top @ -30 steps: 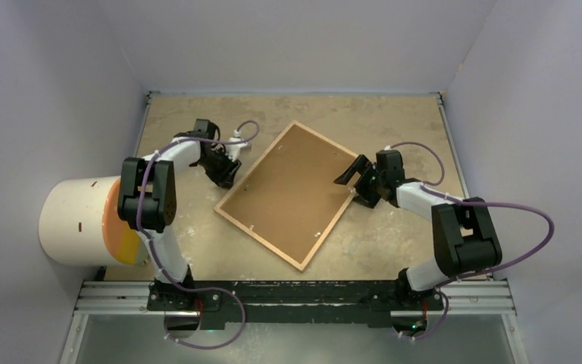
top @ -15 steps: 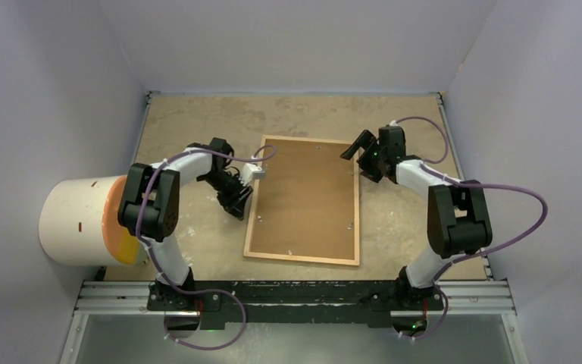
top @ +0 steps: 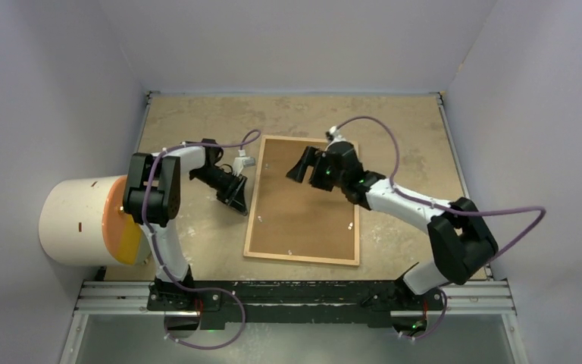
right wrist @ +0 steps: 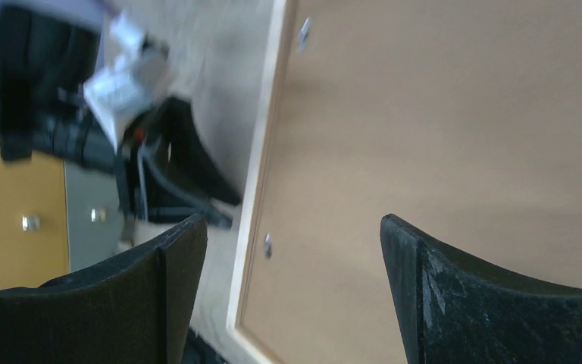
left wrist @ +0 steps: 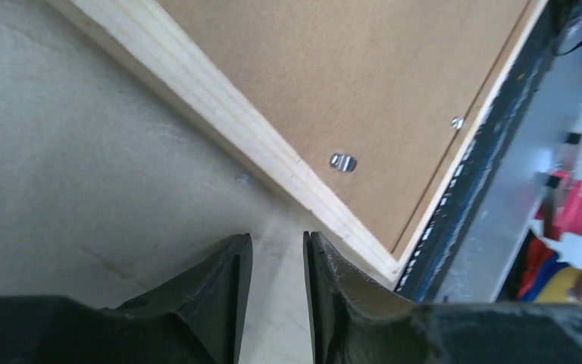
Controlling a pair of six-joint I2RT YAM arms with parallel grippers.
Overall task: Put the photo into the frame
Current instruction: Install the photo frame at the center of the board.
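Observation:
The frame [top: 303, 260] lies face down on the table, its thin light-wood moulding around a brown backing board [top: 303, 205]. The photo is hidden. My left gripper [top: 236, 199] sits low on the table just left of the frame's left edge, open by a narrow gap with nothing in it. In the left wrist view the moulding [left wrist: 220, 114] runs diagonally ahead of that gripper [left wrist: 278, 241]. My right gripper [top: 301, 168] hovers over the board's upper part, wide open and empty. In the right wrist view that gripper [right wrist: 292, 224] spans the moulding [right wrist: 261, 144] and the board [right wrist: 439, 114].
Small metal clips [left wrist: 342, 161] hold the board inside the frame. A white cylinder with an orange face [top: 76, 220] stands at the left. A metal rail [top: 295, 296] runs along the near edge, and walls close in the table's other sides.
The frame swung from a diagonal to nearly square with the table. My right gripper moved left from the frame's right corner to above the board. The left gripper shifted slightly along the left edge.

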